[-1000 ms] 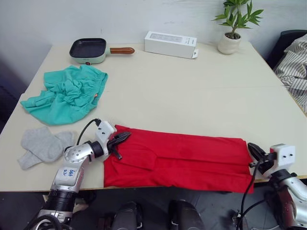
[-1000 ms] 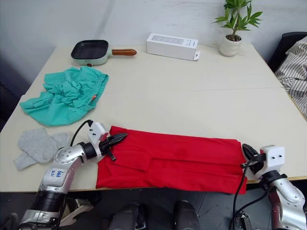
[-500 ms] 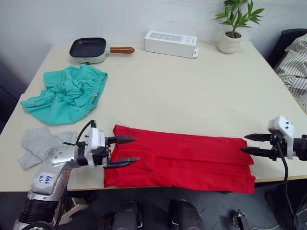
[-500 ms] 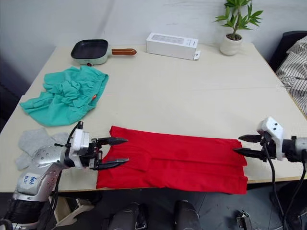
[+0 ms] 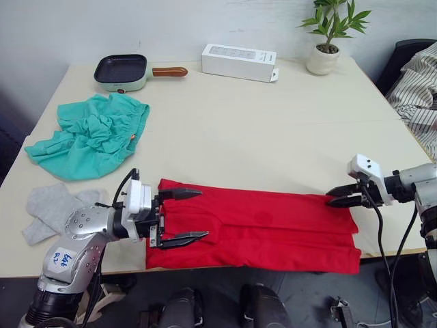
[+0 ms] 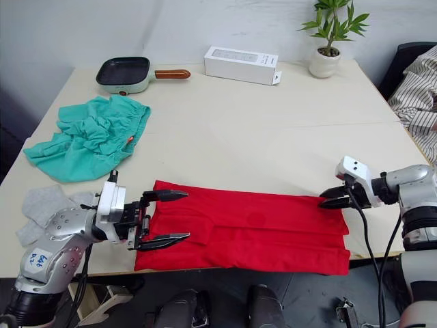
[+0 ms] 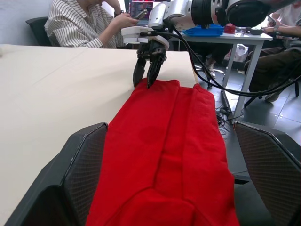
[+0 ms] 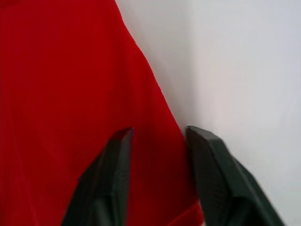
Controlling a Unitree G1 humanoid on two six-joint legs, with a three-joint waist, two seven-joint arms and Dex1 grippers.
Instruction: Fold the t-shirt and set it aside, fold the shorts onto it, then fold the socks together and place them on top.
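Left pincer [image 5: 186, 216] gapes wide over the near-left end of the t-shirt [image 5: 266, 225], one finger either side of the folded red band. Right pincer [image 5: 339, 195] is narrowly parted at the t-shirt's far right corner, tips straddling the cloth edge. The t-shirt lies as a long strip along the counter's [image 5: 273, 130] near edge. Left of it the grey socks [image 5: 51, 208]; beyond those, the crumpled teal shorts [image 5: 89, 133].
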